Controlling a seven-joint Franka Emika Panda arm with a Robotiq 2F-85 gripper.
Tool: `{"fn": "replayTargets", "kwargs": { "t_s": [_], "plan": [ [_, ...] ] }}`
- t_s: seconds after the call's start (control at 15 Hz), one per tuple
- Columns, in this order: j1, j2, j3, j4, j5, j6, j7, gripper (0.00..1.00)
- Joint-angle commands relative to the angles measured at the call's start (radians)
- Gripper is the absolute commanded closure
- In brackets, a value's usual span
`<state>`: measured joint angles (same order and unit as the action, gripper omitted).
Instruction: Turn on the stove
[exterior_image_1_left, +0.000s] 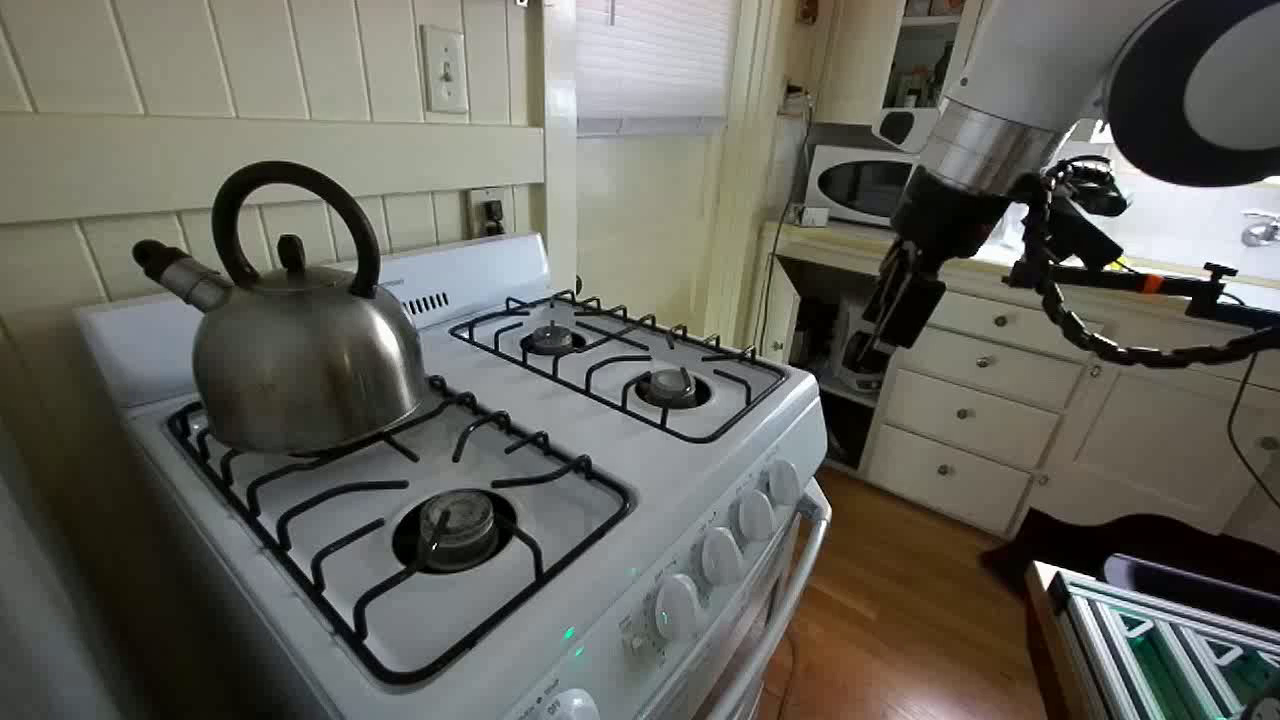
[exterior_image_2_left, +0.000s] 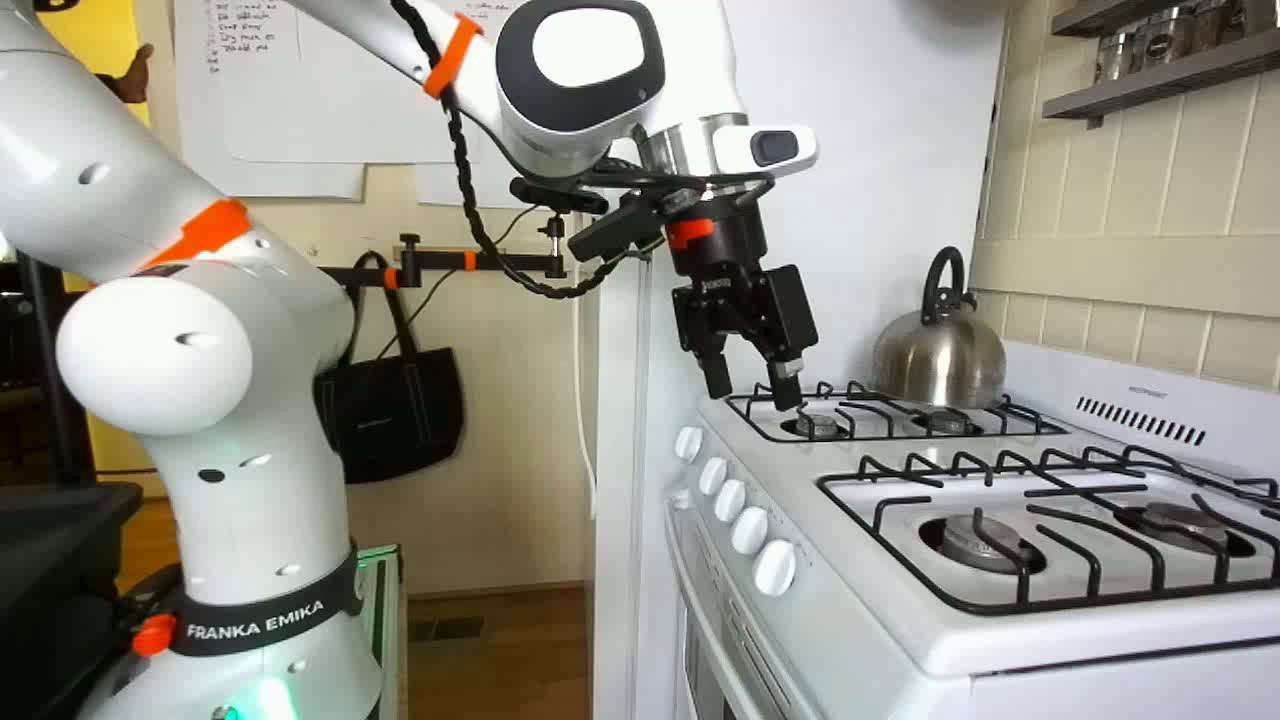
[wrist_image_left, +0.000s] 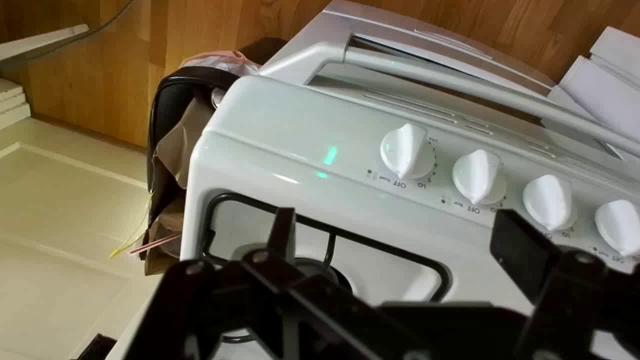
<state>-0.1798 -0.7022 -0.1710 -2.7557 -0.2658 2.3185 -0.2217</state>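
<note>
The white stove shows in both exterior views and in the wrist view. Several white knobs line its front, among them an end knob and its neighbour, whose pointed ends face the OFF marks. My gripper is open with nothing between its fingers. It hangs in the air, tilted downward, apart from the knobs. In the wrist view my gripper appears over a front burner, one finger overlapping the panel edge near a third knob. It also shows in an exterior view.
A steel kettle stands on a rear burner. Black grates rise above the stovetop. The oven handle juts out below the knobs. A black bin stands beside the stove. A microwave sits on the counter.
</note>
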Motion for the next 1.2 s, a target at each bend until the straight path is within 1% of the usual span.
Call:
{"fn": "replayTargets", "kwargs": {
  "t_s": [0.0, 0.4, 0.67, 0.8, 1.0, 1.13],
  "plan": [
    [-0.001, 0.001, 0.002, -0.001, 0.002, -0.004, -0.001, 0.00],
    [-0.001, 0.005, 0.002, -0.004, 0.002, -0.004, -0.001, 0.00],
    [0.101, -0.001, 0.044, 0.006, 0.029, 0.042, -0.039, 0.00],
    [0.159, 0.005, 0.054, 0.010, 0.048, 0.069, -0.068, 0.00],
    [0.253, 0.028, 0.047, 0.013, 0.091, 0.109, -0.129, 0.00],
    [0.320, 0.051, 0.028, 0.022, 0.142, 0.133, -0.186, 0.00]
  ]
}}
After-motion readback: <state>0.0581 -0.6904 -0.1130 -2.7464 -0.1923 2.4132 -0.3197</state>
